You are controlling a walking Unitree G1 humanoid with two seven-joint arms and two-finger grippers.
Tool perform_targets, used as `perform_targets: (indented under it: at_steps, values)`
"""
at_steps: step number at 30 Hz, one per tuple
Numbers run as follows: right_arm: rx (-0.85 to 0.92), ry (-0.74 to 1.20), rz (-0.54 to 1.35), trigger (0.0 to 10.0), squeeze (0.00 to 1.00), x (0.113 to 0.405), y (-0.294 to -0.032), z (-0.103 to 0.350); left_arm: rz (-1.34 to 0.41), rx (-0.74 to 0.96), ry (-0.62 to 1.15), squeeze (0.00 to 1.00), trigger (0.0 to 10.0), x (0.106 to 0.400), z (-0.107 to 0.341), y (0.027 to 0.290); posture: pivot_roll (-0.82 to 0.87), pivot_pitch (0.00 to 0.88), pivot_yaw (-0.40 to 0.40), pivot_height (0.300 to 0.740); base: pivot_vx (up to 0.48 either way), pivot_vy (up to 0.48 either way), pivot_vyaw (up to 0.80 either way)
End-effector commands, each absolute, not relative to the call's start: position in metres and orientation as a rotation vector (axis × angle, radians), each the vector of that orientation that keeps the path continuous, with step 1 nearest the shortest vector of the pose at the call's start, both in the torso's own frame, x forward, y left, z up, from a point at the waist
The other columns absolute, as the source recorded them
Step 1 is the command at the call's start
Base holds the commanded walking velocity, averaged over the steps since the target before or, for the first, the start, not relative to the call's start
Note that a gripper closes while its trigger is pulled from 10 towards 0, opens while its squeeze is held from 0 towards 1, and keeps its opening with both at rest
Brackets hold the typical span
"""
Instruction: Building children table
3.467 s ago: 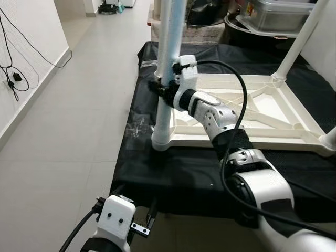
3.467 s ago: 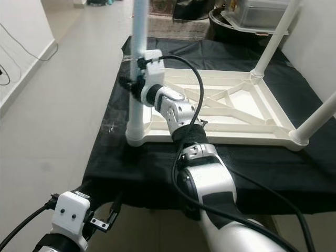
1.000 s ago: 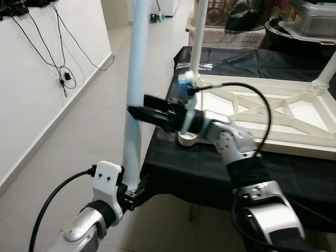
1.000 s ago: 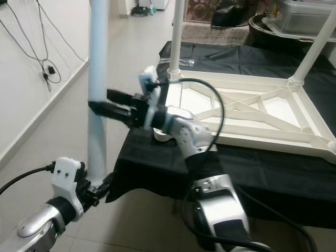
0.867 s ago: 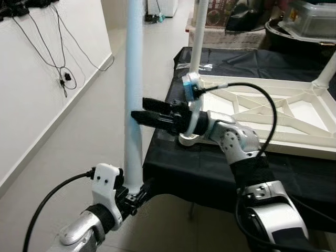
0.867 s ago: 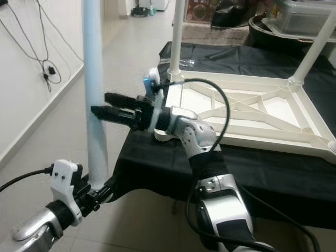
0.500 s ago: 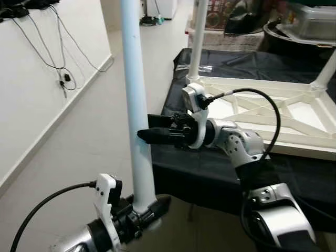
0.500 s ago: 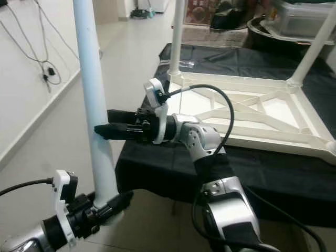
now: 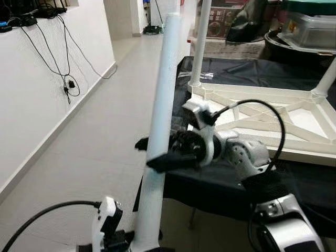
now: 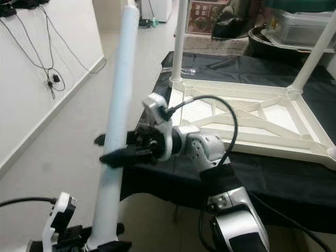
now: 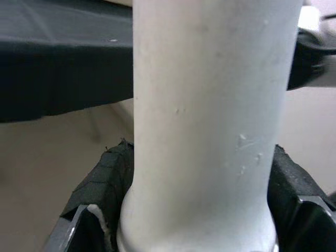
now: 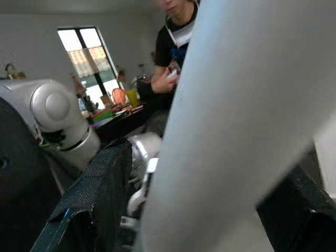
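While you hold the table leg out over the floor beside the black-draped bench, note its long axis: near upright, top tipped toward the upturned tabletop frame. Left gripper: fingers closed around the leg's flared foot, low down. Right gripper: fingers straddle the leg at mid-height, one on each side, and appear to clamp it. The frame lies to your right, nearer the right arm, so carrying the leg back to a corner likely falls to that arm.
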State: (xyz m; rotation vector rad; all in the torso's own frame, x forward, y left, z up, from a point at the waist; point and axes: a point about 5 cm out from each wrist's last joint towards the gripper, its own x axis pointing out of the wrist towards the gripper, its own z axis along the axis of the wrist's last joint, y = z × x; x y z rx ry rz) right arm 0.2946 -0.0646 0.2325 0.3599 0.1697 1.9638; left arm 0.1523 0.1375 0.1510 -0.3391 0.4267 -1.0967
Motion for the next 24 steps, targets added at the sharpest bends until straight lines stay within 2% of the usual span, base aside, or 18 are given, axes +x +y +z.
perform_targets:
  at_steps: [1,4,24]
  values:
    - [0.359,0.182,1.993,10.0,0.0,0.29,-0.061,0.234,-1.088,-0.298,0.437,0.0,10.0,0.155,0.148,0.142,0.1,0.053,0.005,0.74,0.0,0.0,0.0]
    - [0.385,0.206,1.997,10.0,0.0,0.287,-0.058,0.232,-1.07,-0.235,0.436,0.0,10.0,0.162,0.145,0.145,0.1,0.058,0.002,0.74,0.0,0.0,0.0]
    - [0.47,0.198,2.011,10.0,0.0,0.273,-0.039,0.234,-1.115,-0.221,0.398,0.0,10.0,0.179,0.146,0.138,0.09,0.069,0.002,0.74,0.0,0.0,0.0]
